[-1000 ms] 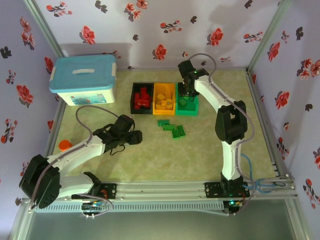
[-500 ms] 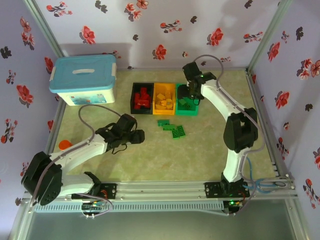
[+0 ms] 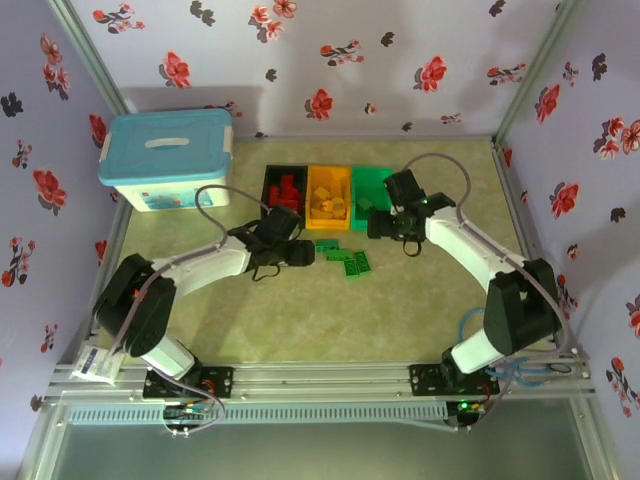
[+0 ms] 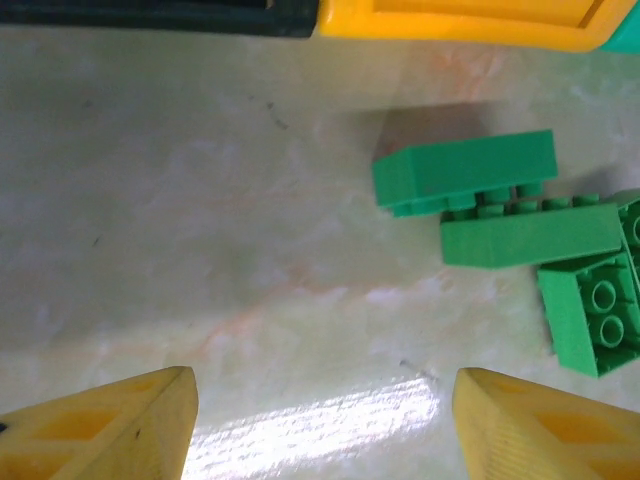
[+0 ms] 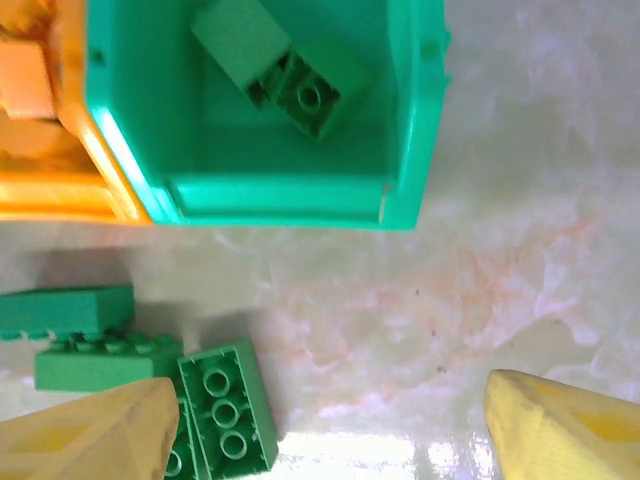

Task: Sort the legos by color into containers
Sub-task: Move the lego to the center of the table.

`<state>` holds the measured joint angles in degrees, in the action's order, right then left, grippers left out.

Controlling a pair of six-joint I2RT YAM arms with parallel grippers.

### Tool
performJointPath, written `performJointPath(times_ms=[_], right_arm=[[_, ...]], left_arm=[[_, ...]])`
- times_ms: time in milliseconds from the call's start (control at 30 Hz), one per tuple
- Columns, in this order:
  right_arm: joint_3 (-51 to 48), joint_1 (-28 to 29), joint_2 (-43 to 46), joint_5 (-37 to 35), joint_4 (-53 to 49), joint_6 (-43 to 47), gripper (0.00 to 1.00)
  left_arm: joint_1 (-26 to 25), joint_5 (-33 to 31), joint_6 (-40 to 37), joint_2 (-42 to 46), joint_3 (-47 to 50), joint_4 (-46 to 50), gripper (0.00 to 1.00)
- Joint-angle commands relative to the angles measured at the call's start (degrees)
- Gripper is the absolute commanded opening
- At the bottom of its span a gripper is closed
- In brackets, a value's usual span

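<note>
Several green legos [image 3: 345,257] lie loose on the table in front of the containers: a black bin [image 3: 270,205] with red bricks, an orange-yellow bin [image 3: 328,180] with orange bricks, and a green bin [image 5: 420,130] with two green bricks [image 5: 270,60] inside. My left gripper [image 3: 303,254] is open just left of the loose legos [image 4: 465,170], nothing between its fingers [image 4: 110,425]. Near the green bin's front wall my right gripper [image 3: 375,228] is open and empty, its left finger [image 5: 90,435] beside a green brick [image 5: 225,410].
A white storage box with a light-blue lid [image 3: 168,160] stands at the back left. Metal rails edge the table. The black bin's rim [image 4: 150,12] and the yellow bin's rim [image 4: 460,15] run along the top of the left wrist view.
My left arm has swung right and away from me, up to the loose green legos. My right gripper has drawn back from over the green bin to its near side, jaws wider.
</note>
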<state>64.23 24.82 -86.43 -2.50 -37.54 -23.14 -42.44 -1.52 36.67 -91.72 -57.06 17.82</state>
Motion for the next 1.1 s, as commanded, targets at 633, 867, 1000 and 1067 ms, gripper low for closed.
performJointPath(times_ms=[633,867,1000,1067], right_arm=[[-17.27,1.28,11.91,1.28,5.66,-5.43,0.81],[-17.46,1.29,12.21,1.8,6.06,-5.89,0.81],[-17.74,1.29,12.26,2.06,6.43,-6.11,0.81],[-17.73,1.29,12.26,2.15,6.43,-6.11,0.81]], left_arm=[[0.95,-0.08,-11.83,-20.15,-25.67,7.92,0.68],[0.95,0.32,-12.16,-22.28,-26.63,7.8,0.66],[0.82,1.07,-11.4,-22.54,-24.57,6.29,0.66],[0.86,0.95,-11.26,-22.87,-23.44,5.7,0.66]])
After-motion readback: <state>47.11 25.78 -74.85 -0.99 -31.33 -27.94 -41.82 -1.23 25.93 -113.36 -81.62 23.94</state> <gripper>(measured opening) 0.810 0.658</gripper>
